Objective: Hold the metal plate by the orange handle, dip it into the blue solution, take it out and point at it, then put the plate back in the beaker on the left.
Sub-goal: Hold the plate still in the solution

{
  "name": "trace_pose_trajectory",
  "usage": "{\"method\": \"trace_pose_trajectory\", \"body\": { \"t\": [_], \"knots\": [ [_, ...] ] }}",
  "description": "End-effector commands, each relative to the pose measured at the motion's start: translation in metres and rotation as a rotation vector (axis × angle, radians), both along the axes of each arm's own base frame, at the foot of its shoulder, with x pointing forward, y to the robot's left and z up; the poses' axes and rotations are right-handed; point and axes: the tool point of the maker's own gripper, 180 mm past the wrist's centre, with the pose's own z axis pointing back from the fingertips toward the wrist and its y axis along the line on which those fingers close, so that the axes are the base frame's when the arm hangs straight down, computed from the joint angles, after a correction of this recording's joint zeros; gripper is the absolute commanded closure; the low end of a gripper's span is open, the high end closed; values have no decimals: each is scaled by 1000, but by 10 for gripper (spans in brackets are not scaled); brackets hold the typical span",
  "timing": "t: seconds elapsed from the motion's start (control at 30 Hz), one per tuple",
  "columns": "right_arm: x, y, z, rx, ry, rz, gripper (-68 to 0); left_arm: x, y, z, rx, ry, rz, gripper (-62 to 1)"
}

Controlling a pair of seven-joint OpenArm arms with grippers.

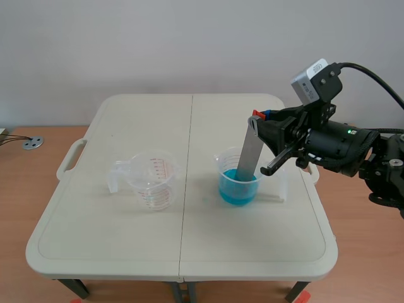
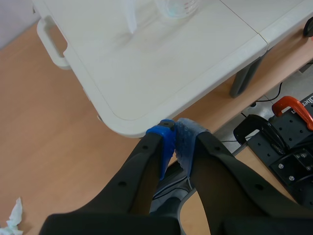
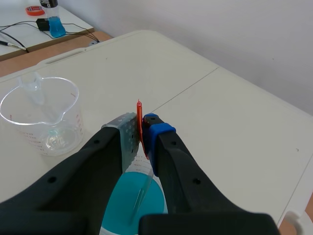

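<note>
Two beakers stand mid-frame in the scene view: an empty clear beaker (image 1: 151, 180) centre-left and a beaker of blue solution (image 1: 238, 184) centre-right. The metal plate (image 1: 250, 151) leans in the solution, its lower end blurred by the liquid. The right gripper (image 3: 142, 128) is clamped on the orange handle (image 3: 139, 115), which is mostly hidden between the pads. The left gripper (image 2: 175, 139), seen only in its own wrist view, is closed on nothing, just off the table (image 2: 146, 88) corner.
</note>
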Motion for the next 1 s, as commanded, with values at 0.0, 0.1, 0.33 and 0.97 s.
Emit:
{"method": "trace_pose_trajectory", "body": {
  "t": [0.0, 0.1, 0.33, 0.97],
  "knots": [
    [0, 1, -4, -8, 15, 9, -15, 2, -3, 5, -20, -21, 4, -21],
    [0, 1, -3, -4, 11, 9, -15, 2, -3, 5, -20, -21, 4, -21],
    [0, 2, 4, 6, -11, 15, -15, 2, -3, 5, -20, -21, 4, -21],
    [-10, 21, 59, -28, -167, 71, -15, 2, -3, 5, -20, -21, 4, -21]
  ]
}}
